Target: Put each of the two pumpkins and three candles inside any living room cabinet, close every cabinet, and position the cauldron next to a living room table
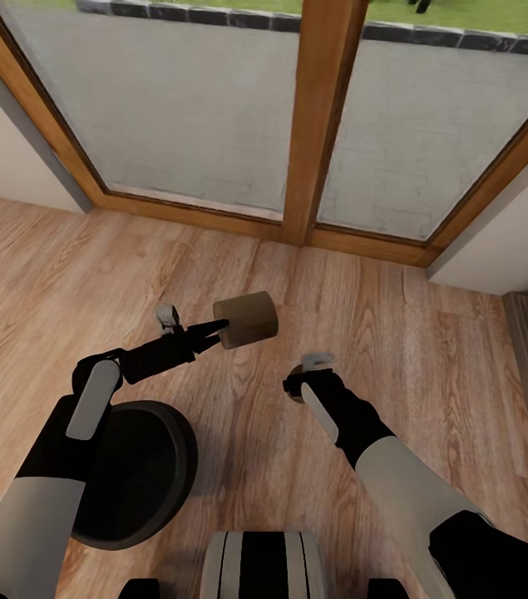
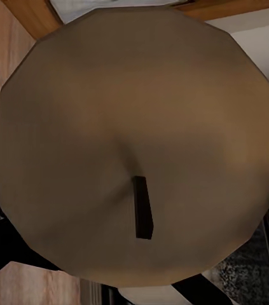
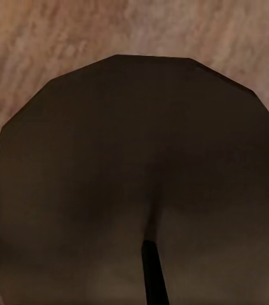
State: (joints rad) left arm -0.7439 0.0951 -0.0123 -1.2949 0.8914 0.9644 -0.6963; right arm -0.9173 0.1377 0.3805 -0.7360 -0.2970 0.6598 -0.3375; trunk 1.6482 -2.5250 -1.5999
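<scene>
**Two candles in hand, cauldron waiting by the robot's base**

A tan candle (image 1: 247, 320) lay on its side in the air above the wood floor (image 1: 397, 291), clamped at one end between the fingers of the left gripper (image 1: 214, 331). In the left wrist view its round end face (image 2: 134, 146) with a dark wick (image 2: 143, 208) sat right against the camera. The right wrist view showed a second candle (image 3: 134, 178), darker in shade, its wick (image 3: 152, 267) pointing toward the lens. From the head camera only a sliver of brown showed under the right gripper (image 1: 303, 384), and I could not tell how its fingers stood, though the candle so close to the lens suggested a hold.

The cauldron (image 1: 130, 474) stood on the floor to the left of the left candle, beside the left forearm and close to the robot's base. Its black inside looked empty as far as the arm let it be seen.

Beyond the candle rose a wood-framed window (image 1: 322, 116).

The step in hand appeared to be carrying both candles to a cabinet. Doing it well likely meant keeping both grips firm, holding the arms clear of the cauldron while turning, and keeping the sideways candle from slipping.
</scene>
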